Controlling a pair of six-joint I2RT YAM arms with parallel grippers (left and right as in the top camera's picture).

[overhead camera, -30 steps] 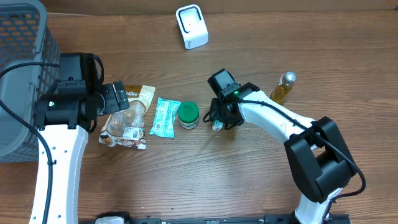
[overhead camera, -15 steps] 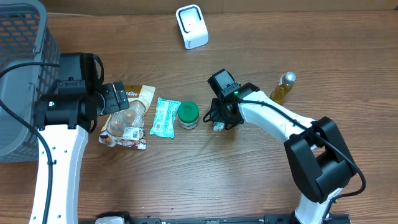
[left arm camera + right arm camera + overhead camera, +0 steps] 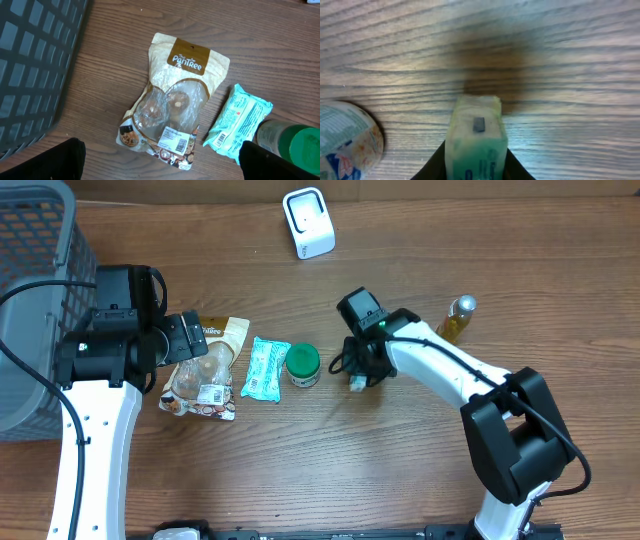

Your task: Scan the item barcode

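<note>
My right gripper (image 3: 358, 370) is shut on a small pale green and white box (image 3: 476, 137), which stands between its dark fingers (image 3: 434, 167) just above the wooden table; the box (image 3: 357, 383) pokes out below the gripper in the overhead view. The white barcode scanner (image 3: 308, 222) stands at the back of the table, well away from the box. On the left, my left gripper (image 3: 167, 167) hangs open over a snack pouch (image 3: 172, 102), holding nothing. No barcode on the box is readable.
A teal packet (image 3: 265, 368) and a green-lidded jar (image 3: 303, 364) lie between the two grippers, the jar (image 3: 345, 137) close to the left of the held box. A yellow bottle (image 3: 456, 320) stands behind the right arm. A grey basket (image 3: 30, 310) fills the far left.
The right gripper's jaws have closed onto the small box, and it has shifted slightly to the right. The left arm has not moved.
</note>
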